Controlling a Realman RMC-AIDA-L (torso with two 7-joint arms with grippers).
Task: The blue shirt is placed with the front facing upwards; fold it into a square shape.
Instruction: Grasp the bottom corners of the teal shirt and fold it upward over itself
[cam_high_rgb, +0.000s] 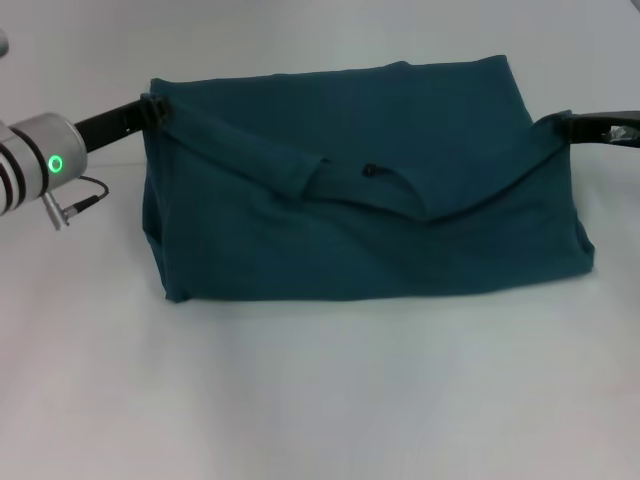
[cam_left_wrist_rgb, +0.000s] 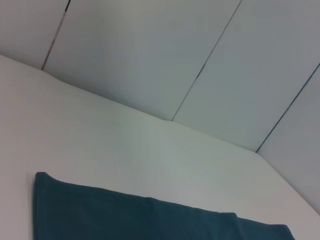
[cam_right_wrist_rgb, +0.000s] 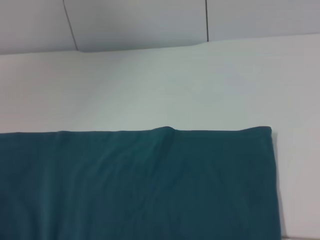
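Shirt (cam_high_rgb: 360, 180): lies on the white worktop (cam_high_rgb: 320, 400), centred, already reduced to a wide rectangle with the plain back outward. The neckline with its small dark label (cam_high_rgb: 369, 170) shows mid-panel, on a flap drawn across the upper layer. No print is visible.

Left pincer (cam_high_rgb: 152, 108): at the shirt's upper left corner. The black fingers run into the cloth, which bunches at that point. It appears clamped on the corner, though the fingertips themselves are covered by fabric.

Right pincer (cam_high_rgb: 568, 125): at the shirt's upper right edge, fingers likewise meeting the cloth, which lifts into a taut ridge towards it. Judged clamped on the edge; fingertips are hidden.

Wrist views: neither shows its own fingers. Both show a flat teal edge on the worktop with wall panels behind.

Step in hand: judged a lengthwise fold in progress, both arms holding the top layer by its two ends. The flap sags between them and lies creased rather than flat.

Progress: past the middle. The form is oblong, not yet square.

Next move calls for: laying the held layer down evenly, edges aligned with the layer beneath, both ends released together. A further fold across the long side would then bring it to a square. Risk: uneven tension leaving the diagonal crease in.
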